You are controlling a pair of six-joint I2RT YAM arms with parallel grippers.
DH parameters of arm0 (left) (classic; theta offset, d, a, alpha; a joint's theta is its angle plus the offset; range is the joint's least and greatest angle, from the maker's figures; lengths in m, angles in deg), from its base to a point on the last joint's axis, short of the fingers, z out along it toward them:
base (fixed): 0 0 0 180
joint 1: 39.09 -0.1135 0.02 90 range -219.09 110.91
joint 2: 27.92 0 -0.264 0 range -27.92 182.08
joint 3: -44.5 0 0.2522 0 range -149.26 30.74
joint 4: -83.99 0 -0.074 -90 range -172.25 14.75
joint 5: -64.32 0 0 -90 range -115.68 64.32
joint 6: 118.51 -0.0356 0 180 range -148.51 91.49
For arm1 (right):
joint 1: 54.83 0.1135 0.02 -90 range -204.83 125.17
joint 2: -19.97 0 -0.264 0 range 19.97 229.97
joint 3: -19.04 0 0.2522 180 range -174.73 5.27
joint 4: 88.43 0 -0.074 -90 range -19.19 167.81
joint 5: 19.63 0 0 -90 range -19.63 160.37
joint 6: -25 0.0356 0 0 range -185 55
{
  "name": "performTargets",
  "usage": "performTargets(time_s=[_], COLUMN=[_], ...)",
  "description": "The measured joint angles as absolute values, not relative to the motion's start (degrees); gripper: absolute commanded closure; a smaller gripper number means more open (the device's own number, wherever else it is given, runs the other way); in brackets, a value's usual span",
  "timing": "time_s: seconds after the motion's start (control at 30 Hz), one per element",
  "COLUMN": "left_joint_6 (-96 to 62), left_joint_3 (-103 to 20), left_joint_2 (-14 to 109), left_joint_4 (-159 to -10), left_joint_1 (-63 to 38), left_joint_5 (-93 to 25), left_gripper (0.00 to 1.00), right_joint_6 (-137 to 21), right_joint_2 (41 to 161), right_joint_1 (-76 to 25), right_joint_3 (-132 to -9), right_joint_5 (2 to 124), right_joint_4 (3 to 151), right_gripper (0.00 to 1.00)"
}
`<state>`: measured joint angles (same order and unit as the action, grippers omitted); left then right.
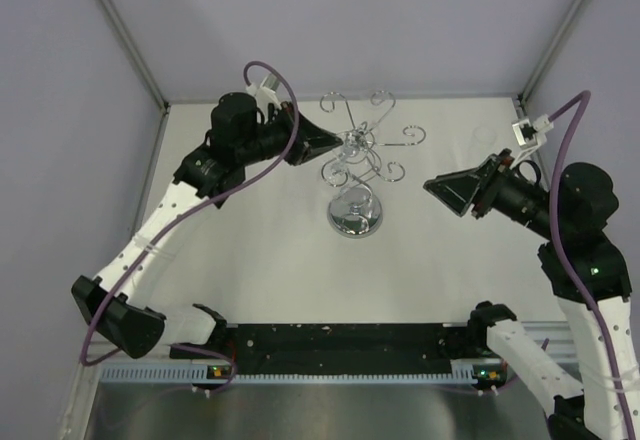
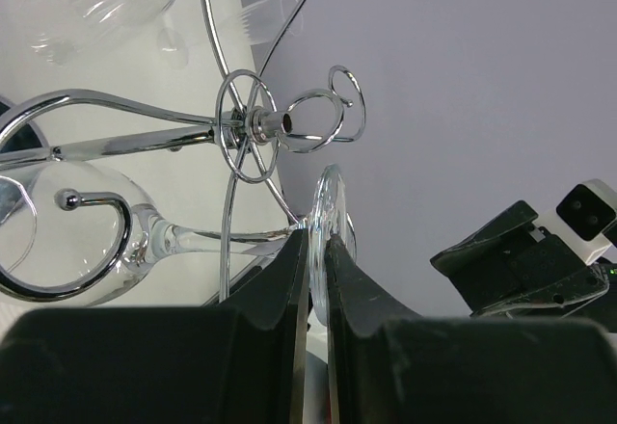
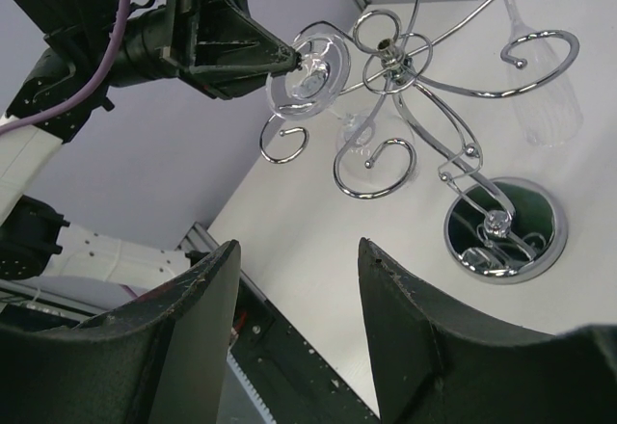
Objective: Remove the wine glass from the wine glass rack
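Note:
The chrome wine glass rack stands mid-table on its mirrored round base. A clear wine glass sits among its scrolled arms, and the stem runs to a flat foot close to the hub. My left gripper is shut on the edge of that foot, also seen in the right wrist view at the foot. My right gripper is open and holds nothing. It hangs to the right of the rack, apart from it.
A second clear glass shows beyond the rack, on the far side from the right wrist camera. The black rail with both arm bases runs along the near edge. Grey walls close off the back and sides.

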<state>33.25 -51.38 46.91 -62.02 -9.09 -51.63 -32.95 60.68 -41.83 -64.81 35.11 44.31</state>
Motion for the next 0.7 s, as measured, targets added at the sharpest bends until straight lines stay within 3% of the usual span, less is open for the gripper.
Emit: performTargets(time_s=[0.7], left_joint_6=[35.0], left_joint_3=[-48.3], left_joint_2=[47.1], left_joint_4=[-64.5], left_joint_1=[-3.3], left_joint_5=[-52.4], left_gripper=[1.0], right_joint_6=[-30.8], right_joint_2=[59.8], right_joint_1=[-41.8], right_joint_3=[-63.0], right_joint_5=[34.2], right_joint_4=[46.3], right_gripper=[0.48])
